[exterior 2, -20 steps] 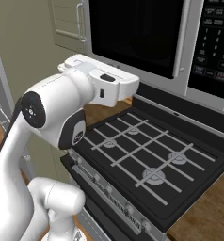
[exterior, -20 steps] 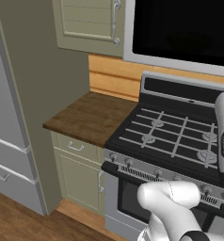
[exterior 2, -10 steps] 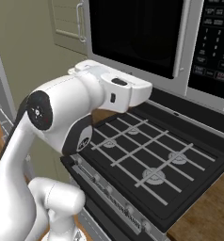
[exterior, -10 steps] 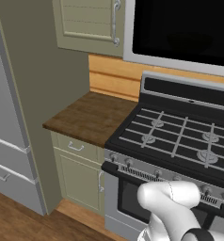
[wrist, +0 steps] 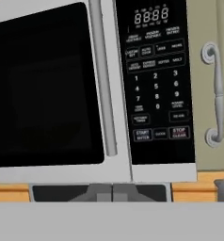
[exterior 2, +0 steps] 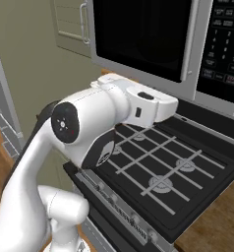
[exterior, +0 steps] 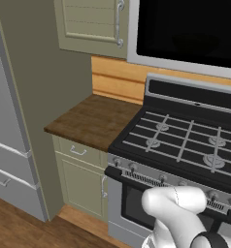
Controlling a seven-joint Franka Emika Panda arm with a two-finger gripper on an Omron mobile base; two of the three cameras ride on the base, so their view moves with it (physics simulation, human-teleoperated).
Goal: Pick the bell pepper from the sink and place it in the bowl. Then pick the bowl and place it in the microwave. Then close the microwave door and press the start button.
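Arm (exterior 2: 89,133): raised from seven o'clock in the right base view, elbow bent, forearm stretched level toward three o'clock.
Gripper (wrist: 112,192): fingers pressed together, nothing held.

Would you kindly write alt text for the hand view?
The microwave, its door closed, faces the camera: black glass window, vertical grey handle and black keypad panel. An olive cabinet door with a grey handle stands to its right.
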